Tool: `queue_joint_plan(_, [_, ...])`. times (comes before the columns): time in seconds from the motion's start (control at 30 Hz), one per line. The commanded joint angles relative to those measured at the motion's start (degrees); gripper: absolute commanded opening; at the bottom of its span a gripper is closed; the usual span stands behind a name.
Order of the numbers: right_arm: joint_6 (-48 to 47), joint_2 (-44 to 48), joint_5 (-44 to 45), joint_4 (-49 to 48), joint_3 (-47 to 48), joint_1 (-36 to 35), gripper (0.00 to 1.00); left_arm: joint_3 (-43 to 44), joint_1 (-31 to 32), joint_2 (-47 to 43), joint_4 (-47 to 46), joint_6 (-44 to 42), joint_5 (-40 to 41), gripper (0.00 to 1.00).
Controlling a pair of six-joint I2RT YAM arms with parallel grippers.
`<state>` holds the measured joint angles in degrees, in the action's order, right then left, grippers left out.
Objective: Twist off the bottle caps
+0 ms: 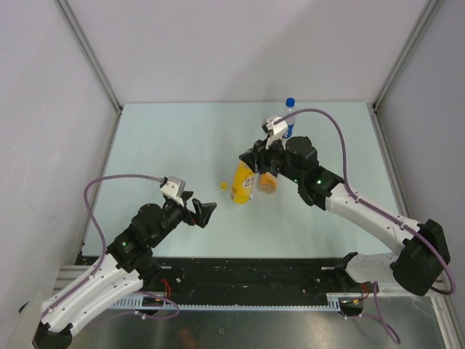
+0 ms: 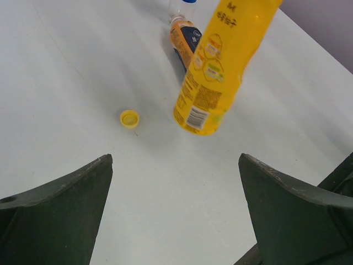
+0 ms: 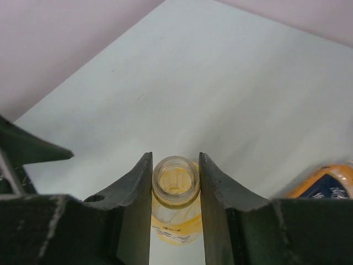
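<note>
- The yellow bottle is the one in work: its mouth is open, with no cap on it, and it hangs tilted with its base lifted off the worktop.
- The yellow cap lies loose on the worktop near that bottle, on the side toward the left arm. This cap looks done.
- The right claw is closed tight on the yellow bottle's neck, one finger on each side just under the rim, and holds the bottle at its slant.
- The orange bottle lies on its side right next to the yellow bottle, on the right arm's side. Whether its cap is on cannot be told from these views.
- The clear bottle stands upright behind the yellow bottle, toward the far wall, and the blue cap is still screwed on.
- The left claw hovers near the yellow bottle on the side toward the left arm's base, facing it and the loose cap. Its jaws are spread wide and it holds nothing.
- Judged from this, one cap of three is certainly off, the blue one is certainly left, and the orange bottle's cap remains an open question.
</note>
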<state>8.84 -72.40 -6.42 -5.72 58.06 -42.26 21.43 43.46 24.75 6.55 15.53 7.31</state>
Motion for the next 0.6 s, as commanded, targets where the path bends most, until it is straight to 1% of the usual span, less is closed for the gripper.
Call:
queue_joint_plan(0.0, [-3.3,-2.8,7.3,-7.4,2.9,-0.3,0.0,2.1,0.1,-0.5,-0.1,0.2,-0.5,0.99])
queue_joint_plan(0.4, [-10.1,-12.9,17.3,-21.9,3.1,-1.3,0.0,1.1,0.0,-0.3,0.3,1.6,-2.7,0.99])
queue_joint_plan(0.57, [-11.6,-17.9,18.5,-25.2,3.2,-2.0,0.0,1.4,0.1,0.6,0.4,1.1,-3.6,0.99])
